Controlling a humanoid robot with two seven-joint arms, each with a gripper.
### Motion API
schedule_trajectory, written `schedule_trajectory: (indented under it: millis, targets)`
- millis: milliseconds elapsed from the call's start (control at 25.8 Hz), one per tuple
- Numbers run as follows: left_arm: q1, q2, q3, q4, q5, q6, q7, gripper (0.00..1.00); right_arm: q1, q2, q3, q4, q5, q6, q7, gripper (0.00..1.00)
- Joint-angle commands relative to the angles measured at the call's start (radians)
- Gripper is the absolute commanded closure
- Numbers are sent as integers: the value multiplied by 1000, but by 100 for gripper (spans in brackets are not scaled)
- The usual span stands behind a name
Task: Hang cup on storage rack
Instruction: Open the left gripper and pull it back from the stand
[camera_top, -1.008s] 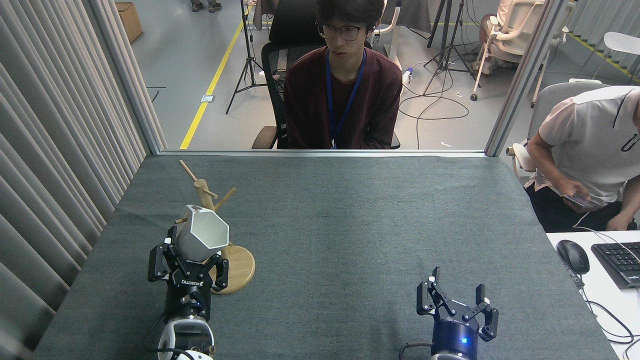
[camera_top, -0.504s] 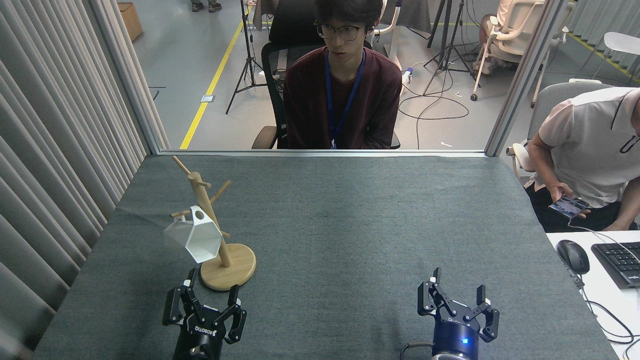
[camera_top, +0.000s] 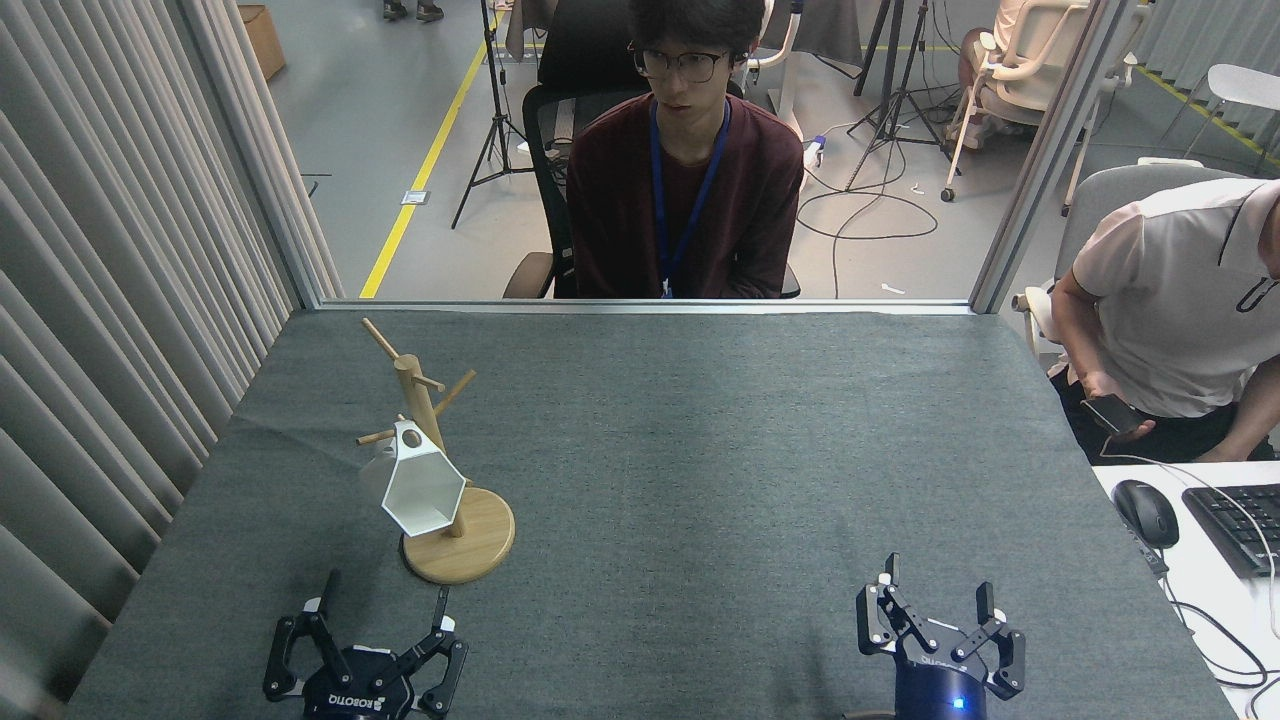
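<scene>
Left gripper (camera_top: 383, 610) marked ROBOTIQ, jaws apart, empty

The room was evenly bright, lit from overhead, with no hard glare. The grey table (camera_top: 700, 450) showed only faint, soft shadows; a weak one lay at about 8 o'clock from the rack (camera_top: 440, 470). The white cup (camera_top: 420, 490) stayed clean, not blown out. Everything looked sharp, near and far, with no motion blur. The curtain (camera_top: 110, 300) leaned slightly at the left edge.
</scene>
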Motion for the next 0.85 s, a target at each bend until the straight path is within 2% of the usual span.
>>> schedule_trajectory:
  millis: [0, 271, 504, 814]
  targets:
    - [6, 0, -12, -9, 43, -56, -22, 0, 41, -45, 9, -25, 3, -62, 0, 2]
    - [5, -3, -35, -2, 55, -64, -58, 0, 104, -63, 15, -93, 9, -111, 0, 2]
    - [5, -3, -35, -8, 53, -63, -62, 0, 187, -115, 60, -168, 35, -208, 0, 2]
    - [6, 0, -35, 9, 96, -63, -65, 0, 212, -138, 60, -214, 41, -217, 2, 2]
